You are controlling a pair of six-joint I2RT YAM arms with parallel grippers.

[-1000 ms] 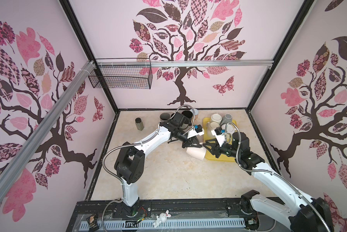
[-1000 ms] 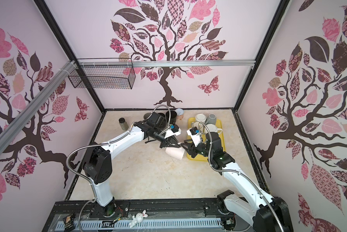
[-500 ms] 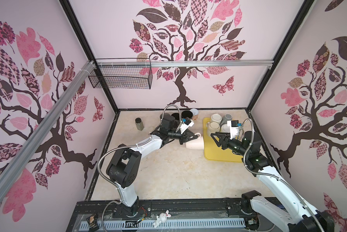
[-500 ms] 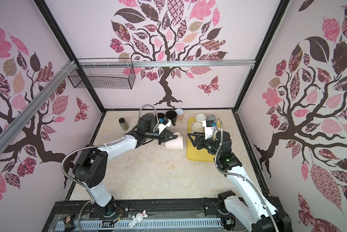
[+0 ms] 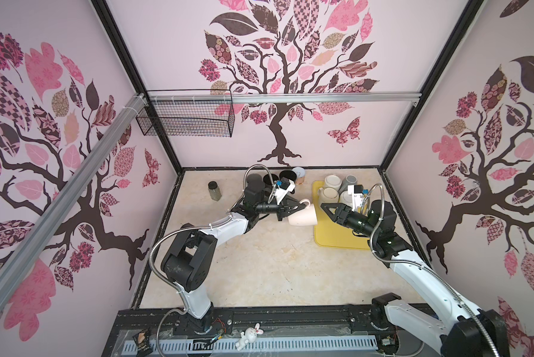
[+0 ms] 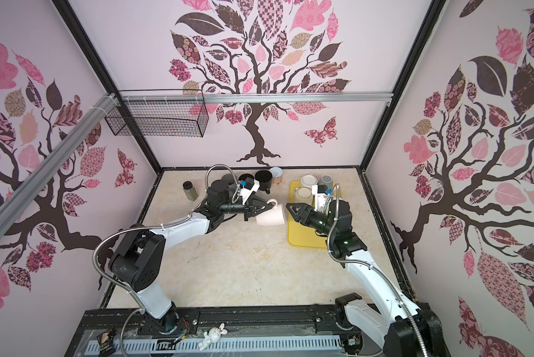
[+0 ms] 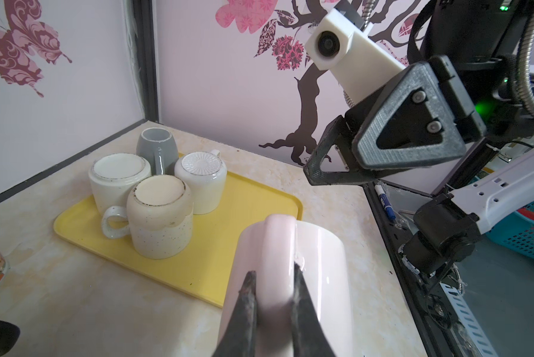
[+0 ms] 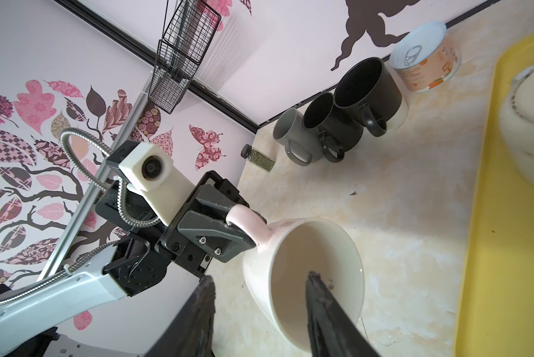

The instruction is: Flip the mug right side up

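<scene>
One marble-patterned table (image 5: 259,262) carries everything; a wire basket (image 5: 185,119) hangs from a metal rail (image 5: 321,97) above its far left corner; a yellow tray (image 5: 336,239) lies on the table's right side, with four upside-down mugs (image 7: 159,216) clustered at its far end, three cream or white and one grey; the pale pink mug (image 5: 302,216) is tilted on its side just off the tray's left edge, handle on its upper side, mouth turned toward the right claw (image 5: 325,207); whether its lower side touches the table I cannot tell; the left claw (image 7: 273,272) is pinched tight on the mug's handle, one finger on each side of it, as both wrist views show; the right claw stands spread and holds nothing, its tips just beside the mug's rim and apart from it in both top views; three upright dark mugs (image 8: 330,123), one grey and two black, stand in a row at the table's far edge, handles turned toward its middle; a can (image 8: 426,58) with a pull-tab lid sits just beside the right-hand black one; a small spice jar (image 8: 259,158) stands alone, left of the row.
</scene>
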